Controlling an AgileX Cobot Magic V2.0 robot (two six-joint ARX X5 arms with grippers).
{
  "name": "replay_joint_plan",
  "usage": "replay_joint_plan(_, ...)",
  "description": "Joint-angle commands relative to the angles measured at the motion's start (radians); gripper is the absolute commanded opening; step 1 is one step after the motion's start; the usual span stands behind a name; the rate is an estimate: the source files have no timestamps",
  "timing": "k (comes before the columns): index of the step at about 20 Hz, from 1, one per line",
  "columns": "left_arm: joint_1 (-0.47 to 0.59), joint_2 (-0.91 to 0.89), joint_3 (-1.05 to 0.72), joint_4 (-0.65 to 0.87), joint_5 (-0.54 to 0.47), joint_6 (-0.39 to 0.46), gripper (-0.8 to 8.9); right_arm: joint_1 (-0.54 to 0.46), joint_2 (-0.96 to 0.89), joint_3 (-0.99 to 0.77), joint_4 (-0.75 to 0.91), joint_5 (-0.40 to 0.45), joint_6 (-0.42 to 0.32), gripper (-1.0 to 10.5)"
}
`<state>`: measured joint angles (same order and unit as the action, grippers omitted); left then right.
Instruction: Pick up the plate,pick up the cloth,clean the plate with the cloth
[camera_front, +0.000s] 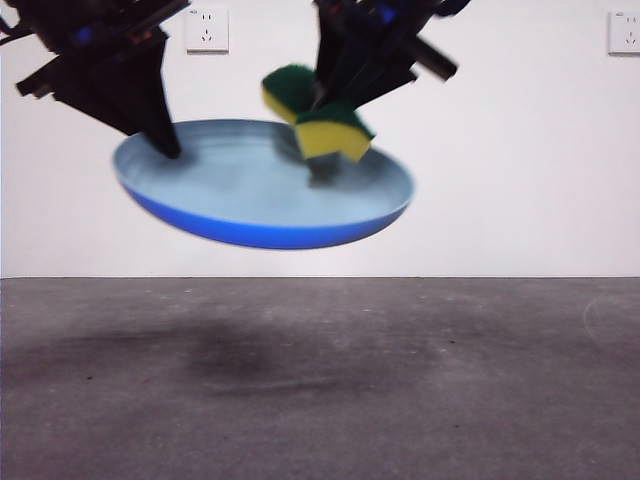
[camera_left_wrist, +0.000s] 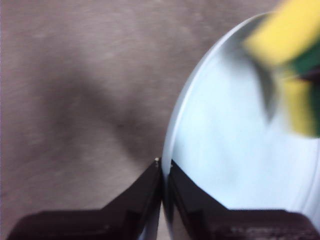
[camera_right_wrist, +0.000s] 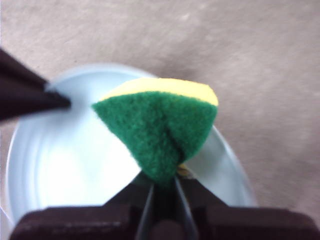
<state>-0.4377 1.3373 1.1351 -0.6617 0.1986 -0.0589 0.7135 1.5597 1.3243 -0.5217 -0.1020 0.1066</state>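
The light-blue plate (camera_front: 262, 192) hangs tilted in the air above the table. My left gripper (camera_front: 165, 140) is shut on its left rim, and the left wrist view shows the jaws pinching the plate (camera_left_wrist: 225, 150) edge at the gripper (camera_left_wrist: 163, 165). The cloth (camera_front: 320, 118), a yellow sponge with a green top, is folded and squeezed in my right gripper (camera_front: 330, 100), just over the plate's inner face, right of centre. In the right wrist view the cloth (camera_right_wrist: 160, 130) sticks out from the shut gripper (camera_right_wrist: 162, 185) above the plate (camera_right_wrist: 65, 160). Whether the cloth touches the plate is not clear.
A grey table (camera_front: 320, 400) lies below, with the plate's shadow on it. A white wall with two sockets (camera_front: 206, 30) stands behind.
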Motion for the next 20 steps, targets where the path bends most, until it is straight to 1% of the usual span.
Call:
replay_joint_plan(1,-0.018,-0.002,-0.007,0.027,0.050,-0.021,-0.08,0.025,0.055,-0.005,0.024,0.000,0.028,-0.2)
replay_joint_plan(4,-0.021,-0.002,-0.007,0.064,0.053,-0.027,-0.08,0.072,0.093,-0.005,0.026,-0.003,0.036,-0.2)
replay_joint_plan(7,-0.018,-0.002,-0.007,0.105,0.038,-0.029,-0.08,0.144,0.095,-0.005,0.008,0.001,0.035,-0.2)
replay_joint_plan(9,-0.006,-0.002,-0.007,0.130,0.040,-0.050,-0.08,0.177,0.094,-0.005,-0.052,0.009,0.035,-0.2)
replay_joint_plan(10,-0.002,-0.002,-0.007,0.130,0.040,-0.050,-0.08,0.183,0.094,-0.005,-0.099,0.032,0.033,-0.2)
replay_joint_plan(12,0.002,-0.002,-0.007,0.111,0.042,-0.049,-0.08,0.187,0.094,-0.005,-0.214,0.152,0.008,-0.2)
replay_joint_plan(14,0.007,-0.002,-0.007,0.069,0.043,-0.045,-0.08,0.182,0.093,-0.005,-0.317,0.309,0.001,-0.2)
replay_joint_plan(16,0.008,-0.002,-0.007,0.039,0.045,-0.044,-0.08,0.158,0.082,-0.005,-0.358,0.482,-0.022,-0.2)
replay_joint_plan(17,0.007,-0.002,-0.007,0.035,0.047,-0.044,-0.08,0.145,0.074,-0.005,-0.348,0.539,-0.023,-0.2)
replay_joint_plan(18,0.007,-0.002,-0.007,0.032,0.067,-0.045,-0.08,0.130,0.069,-0.005,-0.309,0.574,-0.023,-0.2)
replay_joint_plan(20,0.007,-0.002,-0.007,0.029,0.111,-0.045,-0.08,0.110,0.063,-0.005,-0.238,0.570,-0.022,-0.2)
